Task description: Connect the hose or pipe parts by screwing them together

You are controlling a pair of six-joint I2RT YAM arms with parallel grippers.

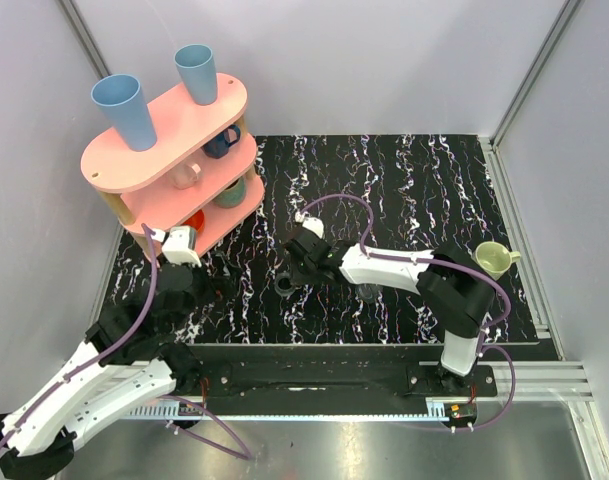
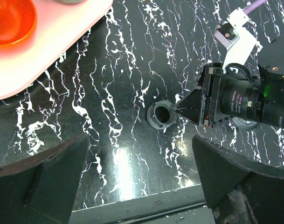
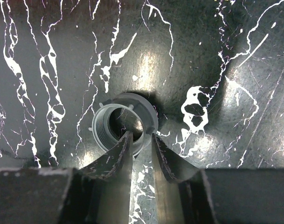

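Black marbled table point(image 1: 414, 190) holds the grey threaded pipe fitting point(image 3: 127, 97), open end up, likely so another part can screw in. Right gripper point(image 3: 141, 136) tips sit either side of its near rim, almost together. Pinching or loose, I cannot tell. Left gripper point(image 2: 141, 149) hangs nearby, wide apart, empty.

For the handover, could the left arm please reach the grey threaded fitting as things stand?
Probably, from its side: the table between is bare, but the right end effector sits at the rim of the grey threaded fitting.
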